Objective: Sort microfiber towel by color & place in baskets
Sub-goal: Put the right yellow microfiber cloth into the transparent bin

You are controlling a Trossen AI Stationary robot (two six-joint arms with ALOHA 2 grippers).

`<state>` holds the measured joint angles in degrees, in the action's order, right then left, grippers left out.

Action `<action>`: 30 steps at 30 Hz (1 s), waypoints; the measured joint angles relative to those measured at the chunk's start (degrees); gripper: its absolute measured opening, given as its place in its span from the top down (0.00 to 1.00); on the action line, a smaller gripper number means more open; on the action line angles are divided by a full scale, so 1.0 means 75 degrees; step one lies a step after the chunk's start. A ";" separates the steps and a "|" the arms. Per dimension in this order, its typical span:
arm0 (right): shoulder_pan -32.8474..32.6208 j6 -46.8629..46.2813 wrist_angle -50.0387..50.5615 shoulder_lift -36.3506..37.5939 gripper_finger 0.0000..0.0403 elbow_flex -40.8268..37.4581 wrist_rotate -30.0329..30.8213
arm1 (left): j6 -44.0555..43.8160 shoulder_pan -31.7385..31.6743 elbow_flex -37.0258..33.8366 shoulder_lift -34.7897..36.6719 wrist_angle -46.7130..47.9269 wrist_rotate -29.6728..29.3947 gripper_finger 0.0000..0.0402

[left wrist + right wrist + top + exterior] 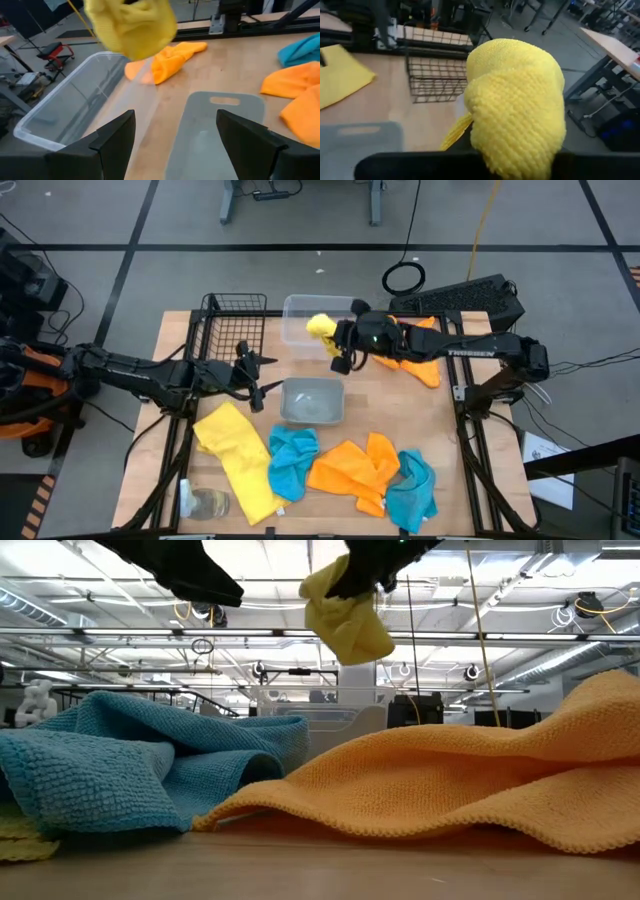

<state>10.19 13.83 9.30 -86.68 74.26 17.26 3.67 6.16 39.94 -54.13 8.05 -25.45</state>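
My right gripper (337, 343) is shut on a bunched yellow towel (320, 327), held in the air over the clear plastic tub (300, 308). In the low view the yellow towel (346, 612) hangs high above the table. My left gripper (256, 376) is open and hovers between the black wire-mesh basket (232, 330) and the grey tray (312, 402). In the left wrist view its fingers (112, 137) stand apart over the tray (210, 135). More towels lie flat near the table's near edge: yellow (238, 462), blue (292, 462), orange (352, 470), blue (412, 492). My right gripper pinches the yellow towel by a bunched fold (515, 105) that wraps over and hides the fingertips. The arm reaches in from the table's right. The towel (350, 635) is lifted clear and hangs below the fingers, crumpled and slack, in several layers.
Another orange towel (420, 366) lies under the right arm near the far right corner. A clear bottle lies on its side at the near left corner. A big black case sits beyond the table's far right edge.
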 joint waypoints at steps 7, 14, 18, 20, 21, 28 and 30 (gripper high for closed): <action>0.1176 0.0287 -0.0612 -0.0226 0.93 -0.0008 -0.0960 | -0.0030 -0.0282 0.0000 0.0000 0.0011 0.0000 0.30; 0.2186 -0.0361 -0.0593 -0.0616 0.93 -0.0006 -0.2149 | 0.0019 -0.0278 0.0002 0.0000 -0.0070 0.0000 0.30; 0.2453 -0.0359 -0.0649 -0.1205 0.93 -0.0006 -0.2355 | -0.0028 -0.0277 0.0003 0.0000 -0.0232 0.0003 0.30; 0.2535 -0.0359 -0.0630 -0.1484 0.93 -0.0009 -0.2352 | -0.0034 -0.0277 0.0003 0.0000 -0.0285 0.0003 0.30; 0.2557 -0.0359 -0.0651 -0.1622 0.93 -0.0009 -0.2334 | -0.0036 -0.0277 0.0003 0.0000 -0.0285 0.0003 0.30; 0.2845 -0.0795 -0.0674 -0.2438 0.93 -0.0006 -0.2320 | -0.0037 -0.0277 0.0003 0.0000 -0.0291 0.0003 0.30; 0.2912 -0.1089 -0.0673 -0.2580 0.93 -0.0006 -0.2367 | -0.0037 -0.0277 0.0003 0.0000 -0.0324 0.0005 0.30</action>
<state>32.03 5.67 4.25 -106.03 74.22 -0.49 3.40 4.08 39.97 -54.13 5.62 -25.41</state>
